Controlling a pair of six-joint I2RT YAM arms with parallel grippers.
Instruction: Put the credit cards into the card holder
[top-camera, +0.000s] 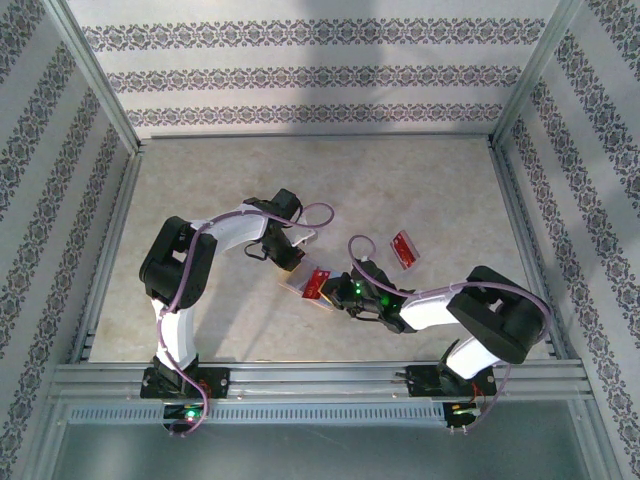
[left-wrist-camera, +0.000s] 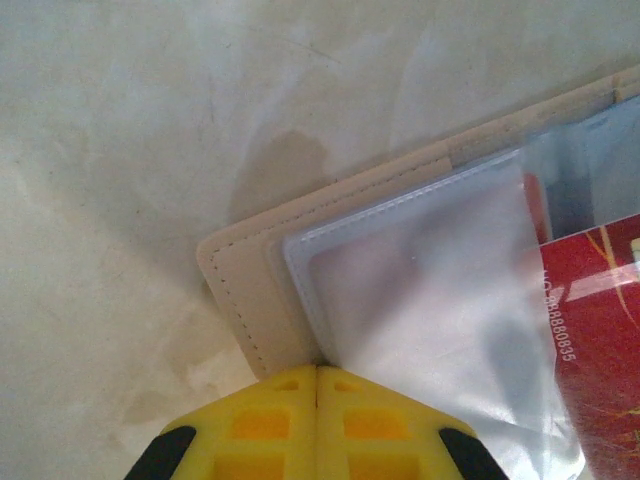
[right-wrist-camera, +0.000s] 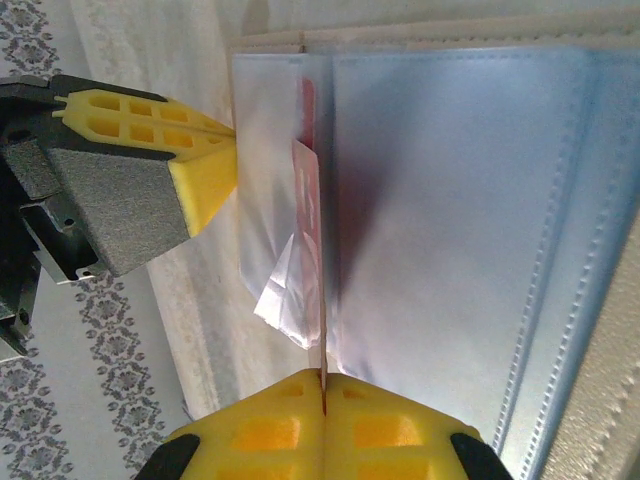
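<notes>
The tan card holder (top-camera: 296, 283) lies open mid-table, its clear pocket sheets (right-wrist-camera: 450, 200) spread out. My left gripper (left-wrist-camera: 318, 368) is shut on the edge of a clear pocket sheet (left-wrist-camera: 440, 300) next to the tan cover (left-wrist-camera: 240, 290), holding it up. My right gripper (right-wrist-camera: 323, 378) is shut on a red credit card (right-wrist-camera: 312, 210), seen edge-on, with its far end inside the lifted pocket. That card shows red with white marks (left-wrist-camera: 600, 330) through the plastic. In the top view both grippers (top-camera: 292, 262) (top-camera: 340, 292) meet at the holder. A second red card (top-camera: 403, 249) lies on the table to the right.
The beige table (top-camera: 220, 180) is fenced by aluminium rails (top-camera: 320, 378) and patterned walls (top-camera: 300, 70). A lilac cable (top-camera: 320, 212) loops off the left wrist. My left finger (right-wrist-camera: 205, 175) sits close beside the right gripper's card.
</notes>
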